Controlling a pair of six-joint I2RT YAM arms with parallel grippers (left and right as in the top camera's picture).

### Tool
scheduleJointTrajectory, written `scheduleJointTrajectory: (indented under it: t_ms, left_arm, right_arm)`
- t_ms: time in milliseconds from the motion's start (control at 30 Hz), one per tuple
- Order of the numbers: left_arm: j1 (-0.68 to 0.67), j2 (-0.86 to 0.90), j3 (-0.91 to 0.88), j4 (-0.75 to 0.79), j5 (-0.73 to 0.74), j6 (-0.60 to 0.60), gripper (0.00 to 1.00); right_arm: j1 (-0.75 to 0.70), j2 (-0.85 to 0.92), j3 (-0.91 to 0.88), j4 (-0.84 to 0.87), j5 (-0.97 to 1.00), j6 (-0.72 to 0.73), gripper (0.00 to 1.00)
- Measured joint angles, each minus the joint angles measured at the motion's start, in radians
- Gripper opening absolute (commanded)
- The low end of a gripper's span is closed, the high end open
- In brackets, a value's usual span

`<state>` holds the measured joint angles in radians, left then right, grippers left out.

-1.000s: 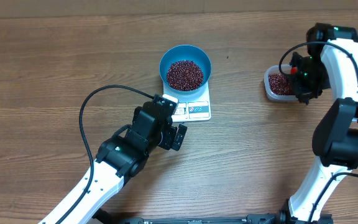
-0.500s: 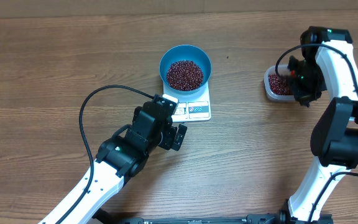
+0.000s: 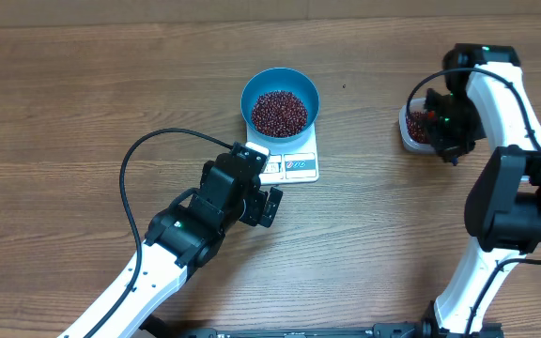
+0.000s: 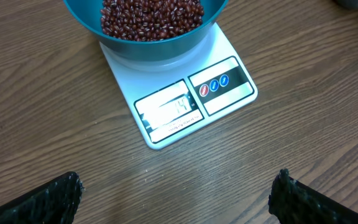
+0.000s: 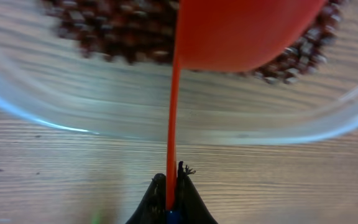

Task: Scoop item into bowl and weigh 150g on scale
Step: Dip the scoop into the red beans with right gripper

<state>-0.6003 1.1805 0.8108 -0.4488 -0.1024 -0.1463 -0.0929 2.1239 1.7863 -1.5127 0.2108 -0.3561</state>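
While its jaws are clenched tight on the thin handle of the red scoop (image 5: pixel 241 31), the right gripper (image 5: pixel 171 198) hangs over the near rim of the clear container (image 5: pixel 166 106). In the right wrist view the handle runs straight up toward 12 o'clock. The scoop's rounded cup lies over the beans (image 5: pixel 104 31) heaped inside that container. Whether the cup touches them cannot be told. In the overhead view the container sits on the wooden table (image 3: pixel 83 94), well apart from the scale (image 3: pixel 294 167) at about 3 o'clock.

The left gripper (image 4: pixel 176 202) is released, its jaws spread wide, with one dark fingertip at each lower corner of the left wrist view and nothing between them. It hovers near the scale, at roughly 7 o'clock from it, facing the display (image 4: pixel 166 112). The display shows digits beginning with 14; the rest is too faint to read. Three small round buttons sit just beside the display at 3 o'clock.

The blue bowl (image 3: pixel 280 77) stands upright on the scale's 12 o'clock end, covering most of the platform. A mound of dark red beans fills its bottom, and the display strip at 6 o'clock is uncovered.
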Motion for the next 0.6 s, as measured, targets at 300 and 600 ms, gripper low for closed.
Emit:
scheduleJointTrajectory:
  t_ms: [300, 600]
  left_arm:
    - [0.000, 0.000, 0.000, 0.000, 0.000, 0.000, 1.00]
    - [0.000, 0.000, 0.000, 0.000, 0.000, 0.000, 1.00]
  right_arm:
    - [0.068, 0.010, -0.001, -0.035, -0.013, -0.003, 0.04]
    - [0.074, 0.034, 0.001, -0.061, -0.016, 0.048, 0.04]
